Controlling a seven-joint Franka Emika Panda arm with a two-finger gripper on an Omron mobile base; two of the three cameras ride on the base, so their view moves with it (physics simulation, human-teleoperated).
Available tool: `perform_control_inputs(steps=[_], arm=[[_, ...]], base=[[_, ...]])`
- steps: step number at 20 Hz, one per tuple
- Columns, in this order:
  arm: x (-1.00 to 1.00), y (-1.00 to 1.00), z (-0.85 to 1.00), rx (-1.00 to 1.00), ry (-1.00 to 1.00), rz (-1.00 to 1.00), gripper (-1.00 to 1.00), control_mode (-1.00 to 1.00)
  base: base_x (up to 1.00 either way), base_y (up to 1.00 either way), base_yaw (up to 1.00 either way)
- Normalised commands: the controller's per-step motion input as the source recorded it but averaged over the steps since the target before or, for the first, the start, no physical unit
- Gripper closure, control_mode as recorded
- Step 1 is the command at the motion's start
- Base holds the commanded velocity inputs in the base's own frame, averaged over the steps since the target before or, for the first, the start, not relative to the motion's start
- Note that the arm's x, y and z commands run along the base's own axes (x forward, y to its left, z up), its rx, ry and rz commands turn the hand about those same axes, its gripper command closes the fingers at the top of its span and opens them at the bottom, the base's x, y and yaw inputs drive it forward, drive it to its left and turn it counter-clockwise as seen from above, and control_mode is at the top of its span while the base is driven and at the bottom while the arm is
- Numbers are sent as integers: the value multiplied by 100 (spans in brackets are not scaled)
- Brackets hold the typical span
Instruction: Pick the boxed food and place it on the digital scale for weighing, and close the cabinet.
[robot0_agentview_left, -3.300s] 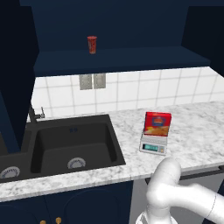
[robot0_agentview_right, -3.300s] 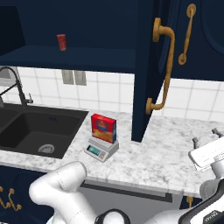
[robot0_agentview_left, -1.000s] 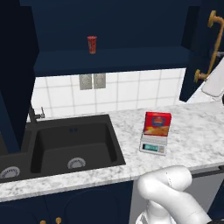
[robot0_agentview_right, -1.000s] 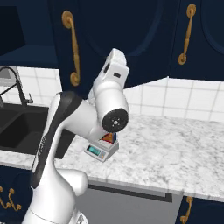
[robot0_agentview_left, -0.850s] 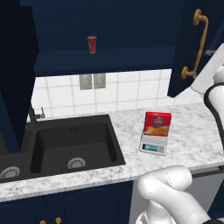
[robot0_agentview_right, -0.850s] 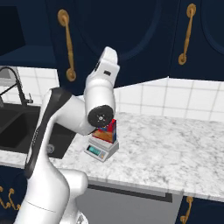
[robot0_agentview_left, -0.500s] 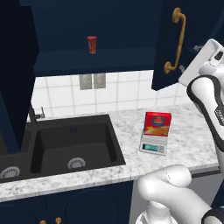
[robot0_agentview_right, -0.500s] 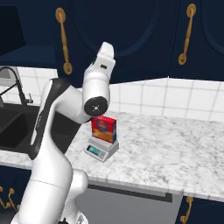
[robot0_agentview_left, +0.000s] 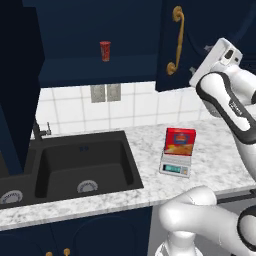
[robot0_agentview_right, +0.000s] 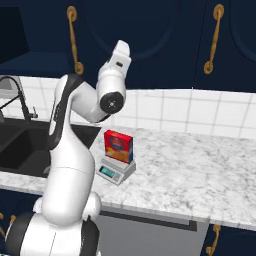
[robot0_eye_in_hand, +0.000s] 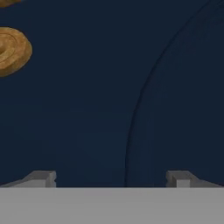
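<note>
My gripper is facing the navy door panel of the cabinet at close range; my two fingertips are standing wide apart at the bottom of the hand view, with nothing between them. Whether they are touching the panel, I cannot tell. A round gold handle mount is showing at the upper left of that view, and the curved groove of the arched panel is running down its right half.

In the left base view my hand is sitting raised against the partly open cabinet door, just right of its long curved gold handle. In the right base view my forearm is reaching up to the same door, right of the handle.

Below, the boxed food is standing upright on the digital scale, which is resting on the marble counter to the right of the black sink. The same carton and scale are showing just beside my arm in the right base view.

A small red cup is standing on the open shelf above the sink
</note>
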Motion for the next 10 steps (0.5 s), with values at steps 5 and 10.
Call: perform_control_inputs(steps=[5,10], arm=[[80,0,-2,0,0,0,-100,-100],[81,0,-4,0,-1,0,-100,-100]], base=[[0,0,0],[0,0,0]])
